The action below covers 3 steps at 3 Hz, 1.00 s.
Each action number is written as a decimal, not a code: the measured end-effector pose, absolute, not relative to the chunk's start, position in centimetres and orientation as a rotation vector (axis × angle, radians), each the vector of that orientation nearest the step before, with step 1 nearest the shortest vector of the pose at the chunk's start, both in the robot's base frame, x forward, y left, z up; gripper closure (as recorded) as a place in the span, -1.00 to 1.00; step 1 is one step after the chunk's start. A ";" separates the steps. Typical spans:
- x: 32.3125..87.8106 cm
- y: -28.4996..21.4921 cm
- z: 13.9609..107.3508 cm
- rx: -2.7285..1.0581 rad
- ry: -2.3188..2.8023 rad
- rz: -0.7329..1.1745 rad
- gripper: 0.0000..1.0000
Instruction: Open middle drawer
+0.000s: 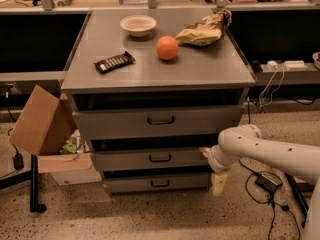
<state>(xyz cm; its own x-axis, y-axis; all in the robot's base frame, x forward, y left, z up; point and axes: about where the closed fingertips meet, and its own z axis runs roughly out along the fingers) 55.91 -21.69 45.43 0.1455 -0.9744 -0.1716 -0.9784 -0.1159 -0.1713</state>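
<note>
**Get the gripper onto the middle handle**

The middle drawer (125, 160) sits between the tall top drawer (115, 125) and the thin bottom drawer (125, 185) of the grey cabinet (150, 76). Its small dark handle (160, 158) is in the centre of the front. The front looks shut to me, or v. close to it.

My gripper (218, 184) is low, by the cabinet's right front corner. It points down at the floor, just beside the right end of the bottom drawer and well right of the handle. It is wide open. I see nothing in it.

So the job now, I think: lift a bit, turn the gripper to face the front, slide left to the handle.

Tips for me:
- Be wide before I reach in, then close around the handle, not next to it.
- The top & bottom handles are right above & below, so check the height first.
- Pull straight toward the near side, slow, no jerks. The orange (167, 47) on top may roll.
- Keep the white arm (260, 151) away from the drawer's right end, so the drawer has room to come out.
</note>
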 end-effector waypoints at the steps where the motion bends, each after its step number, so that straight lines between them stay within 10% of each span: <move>1: 58.5 -21.7 45.4 -2.181 1.859 -0.036 -1.00; 3: 62.5 -21.4 43.3 -2.167 1.863 -0.018 -1.00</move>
<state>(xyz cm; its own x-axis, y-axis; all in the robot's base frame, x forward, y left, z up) 62.45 -21.37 43.27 0.1670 -0.9707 -0.1730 -0.9671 -0.1272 -0.2202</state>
